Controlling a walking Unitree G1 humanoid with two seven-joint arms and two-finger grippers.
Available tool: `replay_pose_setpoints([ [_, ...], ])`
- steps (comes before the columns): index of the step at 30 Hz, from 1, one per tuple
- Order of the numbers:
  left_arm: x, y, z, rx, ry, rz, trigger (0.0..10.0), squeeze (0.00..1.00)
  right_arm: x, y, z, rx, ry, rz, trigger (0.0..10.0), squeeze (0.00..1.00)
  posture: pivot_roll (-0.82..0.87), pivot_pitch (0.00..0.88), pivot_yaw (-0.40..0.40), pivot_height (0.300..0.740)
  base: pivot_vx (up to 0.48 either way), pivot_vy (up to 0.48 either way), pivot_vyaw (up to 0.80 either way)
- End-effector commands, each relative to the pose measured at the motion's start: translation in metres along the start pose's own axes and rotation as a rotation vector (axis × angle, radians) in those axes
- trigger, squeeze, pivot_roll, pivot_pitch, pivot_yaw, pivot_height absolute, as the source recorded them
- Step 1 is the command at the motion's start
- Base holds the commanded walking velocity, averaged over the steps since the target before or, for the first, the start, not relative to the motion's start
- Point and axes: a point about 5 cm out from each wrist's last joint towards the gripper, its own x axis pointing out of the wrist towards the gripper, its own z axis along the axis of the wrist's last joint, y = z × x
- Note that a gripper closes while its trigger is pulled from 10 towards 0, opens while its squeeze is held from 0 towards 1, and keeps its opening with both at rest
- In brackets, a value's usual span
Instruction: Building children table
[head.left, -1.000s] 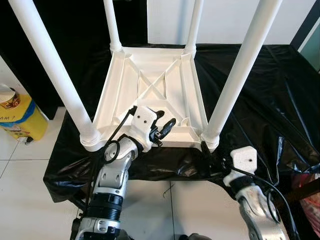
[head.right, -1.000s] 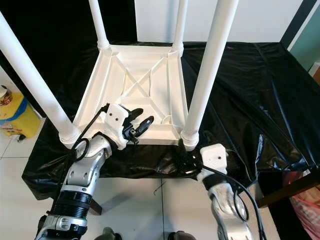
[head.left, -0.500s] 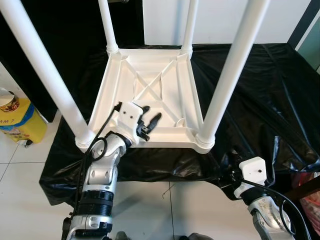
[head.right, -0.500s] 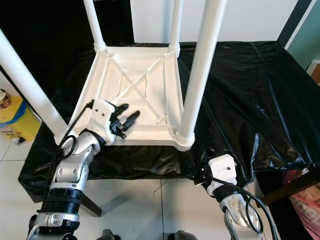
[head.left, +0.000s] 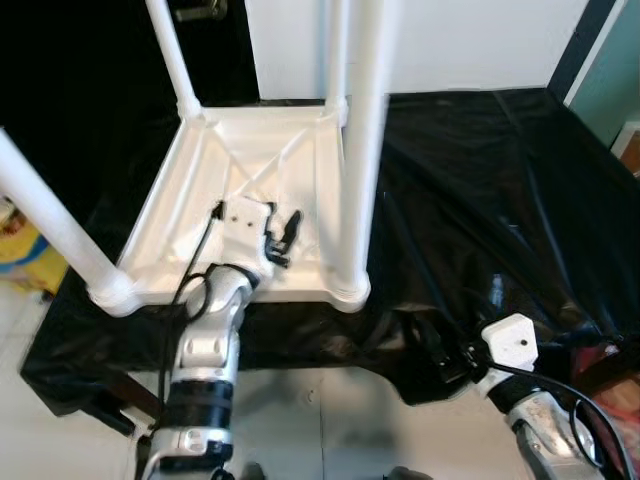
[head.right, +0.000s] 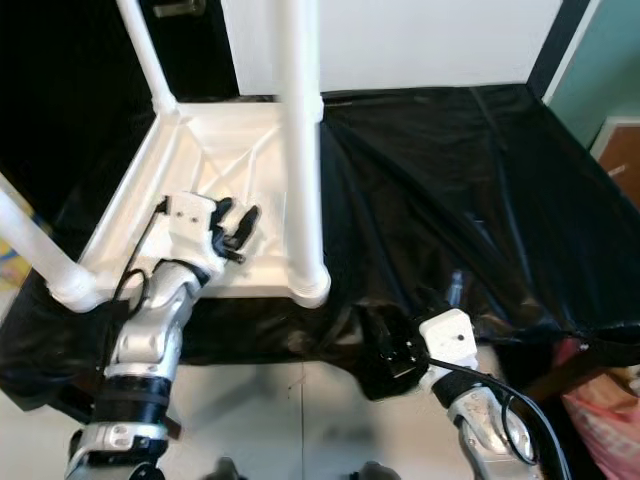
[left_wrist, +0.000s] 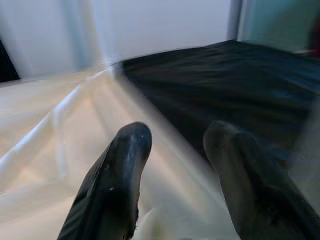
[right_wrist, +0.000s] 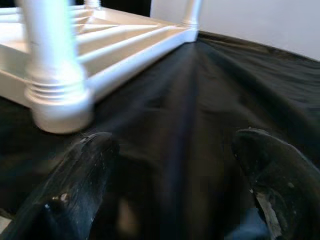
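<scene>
**Upturned table on the black worktop, both hands empty**

Left eye view: the white table (head.left: 262, 215) lies upside down on the black-covered worktop (head.left: 480, 180), legs up. The left hand (head.left: 283, 236) hovers over its underside, fingers apart and empty. The right hand (head.left: 447, 356) sits at the worktop's near edge, well apart from the table.

Left wrist view: blurred; two black fingers (left_wrist: 112, 187) spread over the white underside, with black cover beyond.

Right wrist view: fingers (right_wrist: 75, 182) wide apart above the cover, with a leg socket (right_wrist: 59, 102) near.
</scene>
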Motion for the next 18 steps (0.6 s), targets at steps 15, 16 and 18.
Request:
replay_pose_setpoints([
  [15, -0.008, 0.029, 0.013, 0.025, -0.047, 0.237, 10.0, 0.0, 0.013, 0.014, 0.01, 0.055, -0.018, 0.247, 10.0, 0.0, -0.05, 0.059, 0.026, 0.74, 0.0, 0.0, 0.0],
  [16, -0.008, 0.031, 0.013, 0.021, -0.045, 0.249, 10.0, 0.0, 0.015, 0.014, 0.012, 0.056, -0.022, 0.259, 10.0, 0.0, -0.05, 0.059, 0.026, 0.74, 0.0, 0.0, 0.0],
  [18, -0.008, 0.031, 0.013, 0.021, -0.045, 0.249, 10.0, 0.0, 0.015, 0.014, 0.012, 0.056, -0.022, 0.259, 10.0, 0.0, -0.05, 0.059, 0.026, 0.74, 0.0, 0.0, 0.0],
])
